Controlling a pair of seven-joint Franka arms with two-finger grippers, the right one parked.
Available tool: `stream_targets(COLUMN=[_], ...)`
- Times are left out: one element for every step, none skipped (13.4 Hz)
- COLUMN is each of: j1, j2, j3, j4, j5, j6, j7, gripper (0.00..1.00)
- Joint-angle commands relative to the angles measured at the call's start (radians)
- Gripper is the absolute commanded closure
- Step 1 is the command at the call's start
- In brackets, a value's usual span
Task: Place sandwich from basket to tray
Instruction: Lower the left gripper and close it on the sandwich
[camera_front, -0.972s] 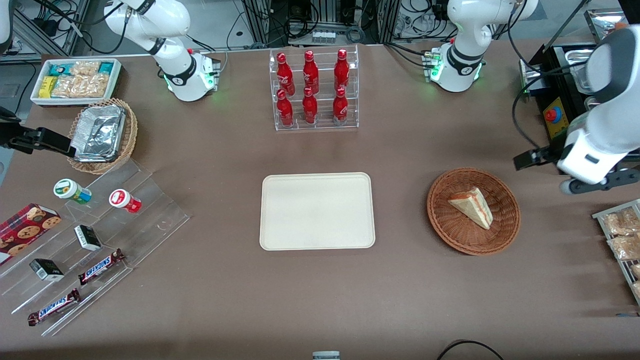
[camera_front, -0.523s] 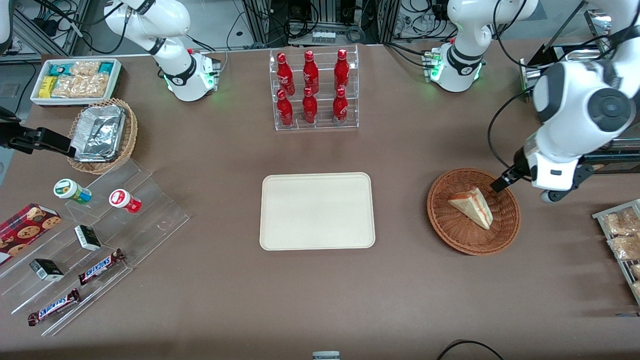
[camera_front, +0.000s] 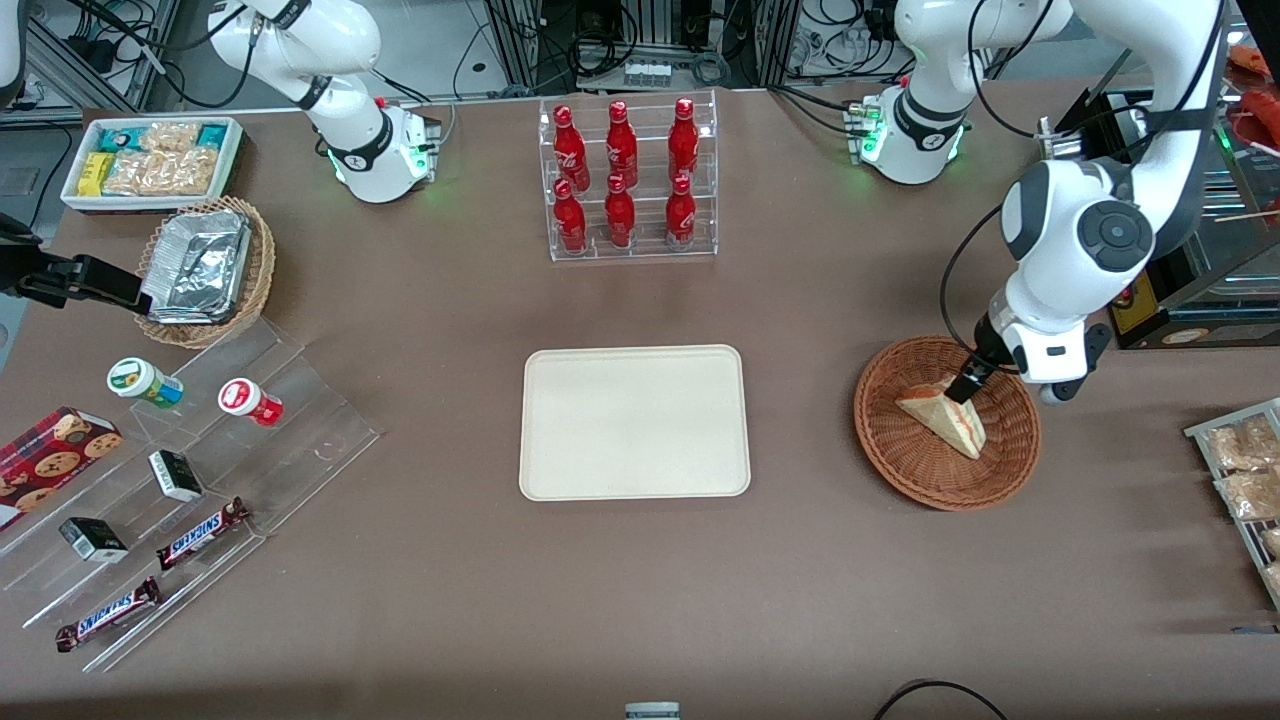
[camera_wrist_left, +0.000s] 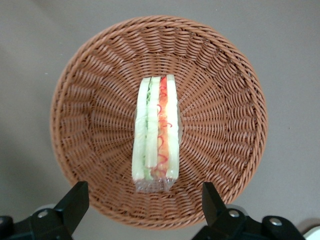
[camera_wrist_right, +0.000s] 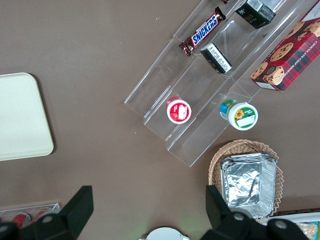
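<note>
We hold our hand (camera_front: 968, 384) high over the reddish-brown wicker basket (camera_front: 1003, 463), at the part of its rim farther from the front camera, with the dark fingertips still well above the upper corner of the sandwich (camera_front: 940, 413). From the wrist camera we see our two fingers (camera_wrist_left: 74, 202) spread wide apart, one to each side of the sandwich's (camera_wrist_left: 155, 131) end, with nothing between them; the hand is open and grips nothing. The sandwich lies in the middle of the basket (camera_wrist_left: 100, 95), a white bread wedge showing green and red filling layers along its cut edge, wrapped in clear film. The basket stands on the brown table (camera_front: 640, 580) toward the working arm's end. Beside it, nearer the table's middle and well apart from it, lies the cream rectangular tray (camera_front: 634, 421) with nothing on it. Farther from the front camera than the tray stands a clear rack of red bottles (camera_front: 626, 180).
</note>
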Motion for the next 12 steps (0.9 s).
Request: stream_targets(j1=[-0.003, -0.003, -0.003, -0.003, -0.003, -0.003, -0.003, -0.003, -0.003, -0.003, -0.003, -0.003], j2=[0.043, 0.061, 0.075, 0.087, 0.092, 0.106, 0.116, 0.124, 0.132, 0.146, 0.152, 0.152], j3=[0.001, 0.001, 0.001, 0.001, 0.001, 0.001, 0.001, 0.001, 0.003, 0.003, 0.004, 0.004], j4=[-0.024, -0.026, -0.026, -0.024, -0.024, -0.024, -0.024, -0.024, -0.024, -0.023, -0.023, -0.023], j5=[0.009, 0.013, 0.016, 0.018, 0.018, 0.018, 0.025, 0.045, 0.053, 0.053, 0.053, 0.053], j6=[0.085, 0.122, 0.136, 0.142, 0.162, 0.171, 0.174, 0.177, 0.177, 0.179, 0.183, 0.183], j7=[-0.025, -0.023, -0.022, -0.022, -0.022, -0.02, -0.02, -0.022, -0.02, -0.022, -0.022, -0.022], gripper=[0.0, 0.0, 0.0, 0.0, 0.0, 0.0, 0.0, 0.0, 0.0, 0.0, 0.0, 0.01])
